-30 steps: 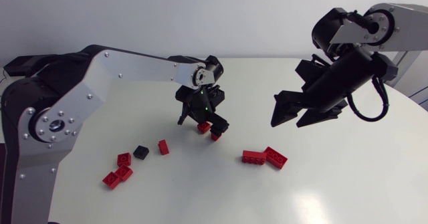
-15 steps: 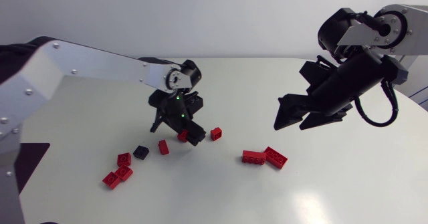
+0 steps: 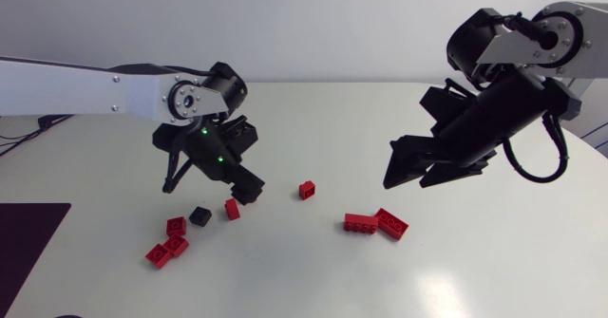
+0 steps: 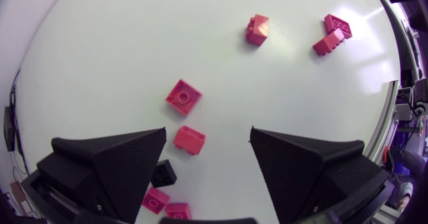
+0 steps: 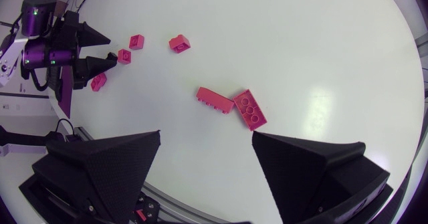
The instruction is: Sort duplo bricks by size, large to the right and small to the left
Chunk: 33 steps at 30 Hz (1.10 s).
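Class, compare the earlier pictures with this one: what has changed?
The left gripper swung leftward toward the small bricks, bringing one small red brick along; it now lies ahead of the open fingers. The other red brick, two large bricks and right gripper stayed put.

White round table (image 3: 475,271), head view, as I see it. Lone small red brick (image 3: 307,190) near middle. At its 4 o'clock: long red brick (image 3: 359,223) and second long red brick (image 3: 390,223), ends touching. At its 9 o'clock: tilted small red brick (image 3: 232,209), black brick (image 3: 199,215) just beside. At black brick's 8 o'clock: single red brick (image 3: 176,227). At that one's 7 o'clock: two small red bricks (image 3: 176,245) touching.
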{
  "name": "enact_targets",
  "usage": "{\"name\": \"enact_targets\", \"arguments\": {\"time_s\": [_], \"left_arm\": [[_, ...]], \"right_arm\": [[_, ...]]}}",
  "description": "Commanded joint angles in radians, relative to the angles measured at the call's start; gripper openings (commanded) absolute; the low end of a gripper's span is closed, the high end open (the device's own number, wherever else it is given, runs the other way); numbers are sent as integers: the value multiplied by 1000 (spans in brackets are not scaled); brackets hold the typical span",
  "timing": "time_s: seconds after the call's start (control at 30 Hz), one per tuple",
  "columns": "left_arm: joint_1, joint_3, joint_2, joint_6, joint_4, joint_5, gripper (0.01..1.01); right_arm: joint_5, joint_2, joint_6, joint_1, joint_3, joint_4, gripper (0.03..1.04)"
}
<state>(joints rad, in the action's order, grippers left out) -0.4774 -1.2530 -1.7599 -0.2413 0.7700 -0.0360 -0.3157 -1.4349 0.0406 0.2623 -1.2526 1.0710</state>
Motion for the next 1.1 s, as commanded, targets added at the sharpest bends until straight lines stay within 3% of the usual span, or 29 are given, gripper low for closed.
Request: {"name": "enact_targets", "arguments": {"time_s": [0.0, 0.13, 0.3, 0.73, 0.8, 0.93, 1.07], "left_arm": [[-79, -82, -55, 23, -9, 2, 875], [-167, -238, -231, 36, -3, 30, 877], [-193, -404, -398, 43, 29, 87, 875], [-187, -553, -527, 43, 49, 93, 864], [-187, -569, -547, 43, 49, 93, 751], [-182, -580, -566, 57, 43, 94, 338], [-182, -559, -558, 54, 41, 96, 315]], "right_arm": [[-8, 18, 18, 5, 32, 15, 992], [-6, 30, 16, 2, 42, 17, 992], [-5, 39, -5, -29, 47, 20, 992], [-6, 42, -11, -26, 55, 21, 992], [-6, 44, -10, -28, 55, 24, 992], [-6, 53, -15, -34, 53, 40, 992], [-6, 57, -15, -37, 56, 44, 992]]}}
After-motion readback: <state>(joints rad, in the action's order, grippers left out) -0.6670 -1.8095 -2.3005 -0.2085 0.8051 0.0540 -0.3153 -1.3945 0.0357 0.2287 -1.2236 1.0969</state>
